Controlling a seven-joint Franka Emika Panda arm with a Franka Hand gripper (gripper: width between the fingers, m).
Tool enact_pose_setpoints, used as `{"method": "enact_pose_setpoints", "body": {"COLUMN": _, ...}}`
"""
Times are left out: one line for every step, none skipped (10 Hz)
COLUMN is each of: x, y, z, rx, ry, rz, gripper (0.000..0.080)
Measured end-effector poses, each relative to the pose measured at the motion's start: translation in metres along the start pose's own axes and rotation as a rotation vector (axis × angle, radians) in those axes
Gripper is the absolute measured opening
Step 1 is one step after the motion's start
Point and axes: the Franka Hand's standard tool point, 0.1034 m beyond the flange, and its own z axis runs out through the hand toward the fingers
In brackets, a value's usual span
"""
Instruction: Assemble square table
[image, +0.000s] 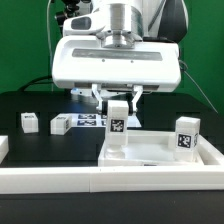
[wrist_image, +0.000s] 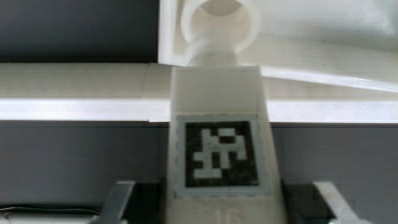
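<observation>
My gripper (image: 117, 100) hangs over the near left corner of the square table's white slab (image: 160, 152) and is shut on a white leg (image: 118, 127). That leg stands upright with a black-and-white tag on it, its lower end at the slab's corner. In the wrist view the same leg (wrist_image: 221, 140) runs straight out from between the fingers (wrist_image: 128, 200) of the gripper (wrist_image: 224, 200) to a rounded tip against the slab (wrist_image: 311, 40). Another tagged leg (image: 186, 136) stands upright at the slab's right side.
Two loose white legs (image: 29, 121) (image: 60, 124) lie on the black table toward the exterior view's left. The marker board (image: 88, 120) lies flat behind the held leg. A long white border bar (image: 90, 182) runs along the front.
</observation>
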Motion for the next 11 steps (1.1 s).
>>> {"method": "enact_pose_setpoints", "body": {"x": 0.0, "y": -0.0001, "z": -0.0003, "rx": 0.0, "ry": -0.001, "rz": 0.0, "gripper": 0.029}}
{"method": "enact_pose_setpoints", "body": {"x": -0.0001, "y": 0.0, "z": -0.0001, "rx": 0.0, "ry": -0.001, "rz": 0.0, "gripper": 0.029}}
{"method": "enact_pose_setpoints", "body": {"x": -0.0001, "y": 0.0, "z": -0.0001, "rx": 0.0, "ry": -0.001, "rz": 0.0, "gripper": 0.029}}
{"method": "enact_pose_setpoints", "body": {"x": -0.0002, "y": -0.0003, "z": -0.0004, "rx": 0.0, "ry": 0.0, "rz": 0.0, "gripper": 0.029}}
{"method": "enact_pose_setpoints", "body": {"x": -0.001, "y": -0.0011, "z": -0.0013, "rx": 0.001, "ry": -0.001, "rz": -0.001, "gripper": 0.029}}
{"method": "enact_pose_setpoints", "body": {"x": -0.0009, "y": -0.0007, "z": -0.0018, "rx": 0.001, "ry": -0.001, "rz": -0.001, "gripper": 0.029}}
{"method": "enact_pose_setpoints", "body": {"x": -0.0017, "y": -0.0001, "z": -0.0018, "rx": 0.0, "ry": -0.002, "rz": 0.0, "gripper": 0.029}}
{"method": "enact_pose_setpoints", "body": {"x": -0.0026, "y": 0.0, "z": -0.0018, "rx": 0.0, "ry": -0.004, "rz": 0.0, "gripper": 0.029}}
{"method": "enact_pose_setpoints", "body": {"x": -0.003, "y": 0.0, "z": -0.002, "rx": 0.0, "ry": -0.004, "rz": 0.0, "gripper": 0.029}}
{"method": "enact_pose_setpoints", "body": {"x": -0.0036, "y": -0.0002, "z": -0.0022, "rx": 0.0, "ry": -0.004, "rz": -0.001, "gripper": 0.029}}
{"method": "enact_pose_setpoints", "body": {"x": -0.0037, "y": -0.0006, "z": -0.0023, "rx": 0.0, "ry": -0.004, "rz": -0.001, "gripper": 0.029}}
